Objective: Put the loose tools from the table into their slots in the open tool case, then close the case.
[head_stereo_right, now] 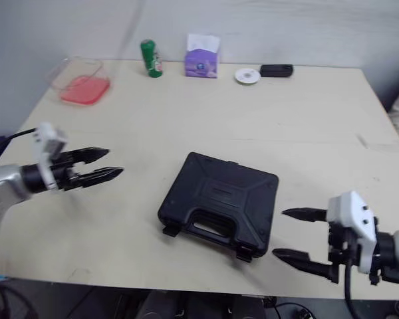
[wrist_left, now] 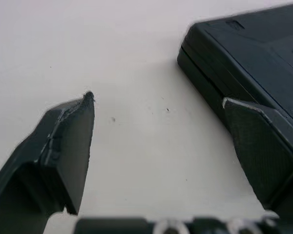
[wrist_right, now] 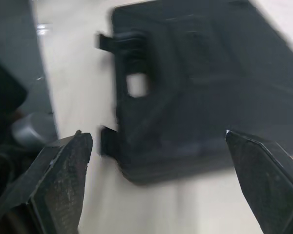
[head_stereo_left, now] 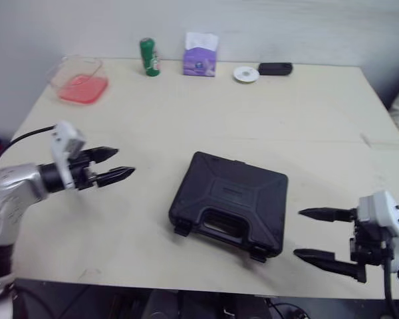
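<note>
Hovering over the left side of the table (head_stereo_left: 186,119), the left gripper (head_stereo_left: 125,162) has its two black fingers moderately apart and nothing between them, tips aimed toward the tool case (head_stereo_left: 229,199). The case sits mid-table toward the near edge, lid down and handle facing the robot. Two latches (head_stereo_left: 181,229) stick out from its front edge and look unfastened, though I can't tell for sure. The right gripper (head_stereo_left: 297,232) is just beside the case's right front corner, spread wide and empty.

Step, as judged: no loose tools lie on the table, so loading looks done. Lid is shut, so this is the tail of the close-the-case step. The next move would be pressing the two latches home, if they are in fact open. That needs fingertip contact on small tabs at the front edge without shoving the case.

Counts:
- 1 tool case, 2 latches, 0 loose tools
- Along the far edge: 1 clear container with red contents (head_stereo_left: 80,81), 1 green can (head_stereo_left: 149,57), 1 purple tissue box (head_stereo_left: 200,56), 1 white round disc (head_stereo_left: 246,74), 1 small black object (head_stereo_left: 274,68)
</note>
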